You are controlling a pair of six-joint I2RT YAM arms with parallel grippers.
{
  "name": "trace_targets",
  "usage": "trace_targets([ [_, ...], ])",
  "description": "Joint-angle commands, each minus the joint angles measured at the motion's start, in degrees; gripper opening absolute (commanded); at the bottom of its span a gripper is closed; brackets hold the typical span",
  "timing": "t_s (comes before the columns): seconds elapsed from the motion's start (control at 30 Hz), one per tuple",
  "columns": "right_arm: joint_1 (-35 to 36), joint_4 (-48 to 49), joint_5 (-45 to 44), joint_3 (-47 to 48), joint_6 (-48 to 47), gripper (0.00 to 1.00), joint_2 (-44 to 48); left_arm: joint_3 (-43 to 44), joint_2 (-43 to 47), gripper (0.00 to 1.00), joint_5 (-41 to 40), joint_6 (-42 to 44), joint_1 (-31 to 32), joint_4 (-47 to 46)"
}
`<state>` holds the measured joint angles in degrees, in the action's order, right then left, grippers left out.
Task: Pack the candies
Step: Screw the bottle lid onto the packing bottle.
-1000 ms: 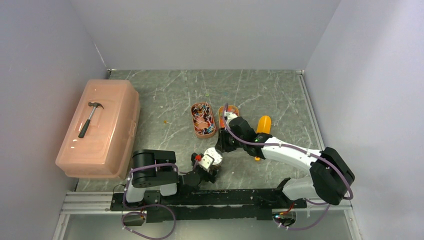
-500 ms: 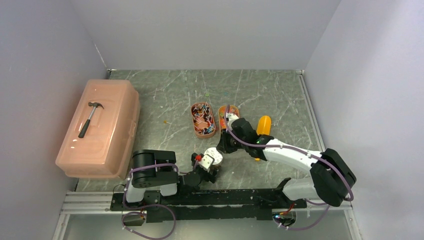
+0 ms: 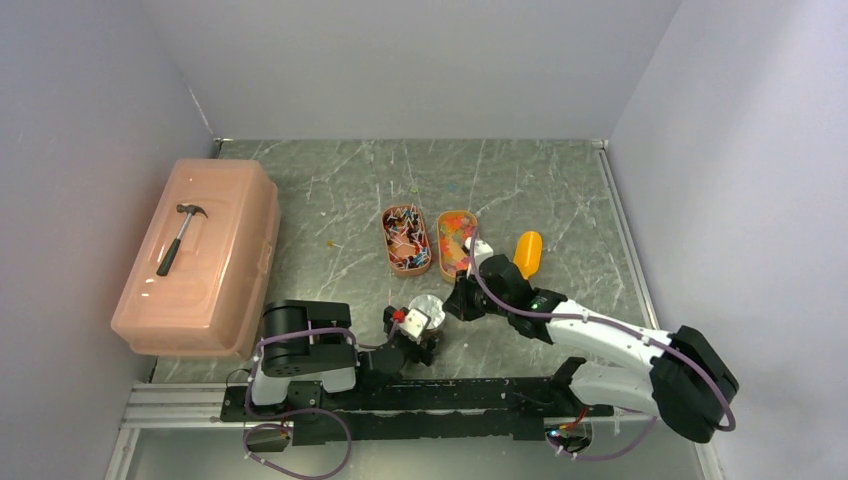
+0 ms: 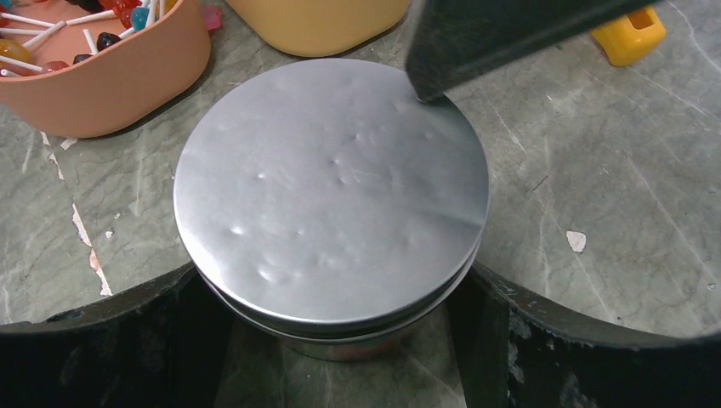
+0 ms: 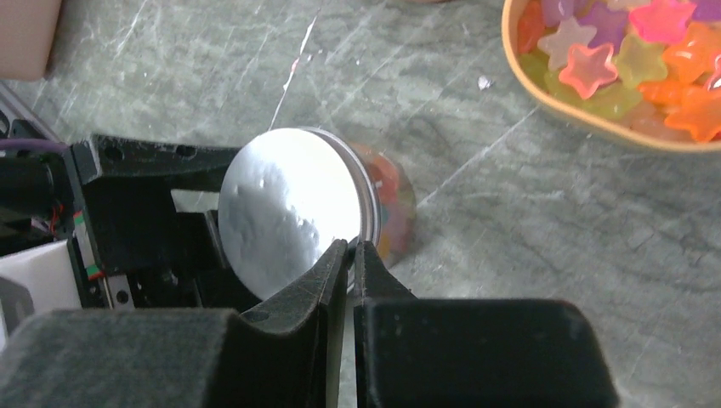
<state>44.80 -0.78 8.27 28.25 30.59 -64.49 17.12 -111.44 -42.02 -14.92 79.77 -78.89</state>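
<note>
The left claw (image 4: 336, 293) grips the lidded jar (image 4: 332, 187) of candies (image 5: 393, 204) mid-frame, the right claw (image 5: 350, 255), pinched shut and empty, at its rim: probably sealing, needing a firm press.

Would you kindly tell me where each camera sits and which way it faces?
Top external: overhead behind the bases, facing the table; left arm, right arm show.
Left wrist: looks down on the jar lid; left pincer grips the jar.
Right wrist: looks leftward, down at that lid; shut right pincer shows.
All share the lid.
</note>
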Motion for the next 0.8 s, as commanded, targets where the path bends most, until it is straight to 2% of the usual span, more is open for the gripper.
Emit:
trace_targets([
  [0.0,4.7,-2.1,3.2,-3.4,5.0,0.10,3.3,-0.4,-2.4,0.81,2.5,-3.2,0.2,15.0],
  [0.13,6.8,-2.9,2.3,-4.1,7.2,0.09,6.2,0.2,-2.5,0.81,2.1,-3.1,0.2,16.2],
  [0.27,6.9,-9.4,-1.4,0.1,5.1,0.10,9.1,0.2,-2.5,0.81,2.1,-3.3,0.2,16.3],
  [0.4,6.6,-15.0,-7.6,5.2,2.1,0.18,9.9,0.1,-2.6,0.81,2.1,-3.1,0.2,16.0],
  [0.6,3.7,-15.2,-8.2,10.7,-2.3,0.28,6.3,-0.1,-2.5,0.81,2.4,-3.1,0.2,15.9],
  [0.77,2.0,-12.8,-6.0,14.1,-4.7,0.32,0.2,-0.2,-2.6,0.81,2.7,-2.9,0.2,15.1],
])
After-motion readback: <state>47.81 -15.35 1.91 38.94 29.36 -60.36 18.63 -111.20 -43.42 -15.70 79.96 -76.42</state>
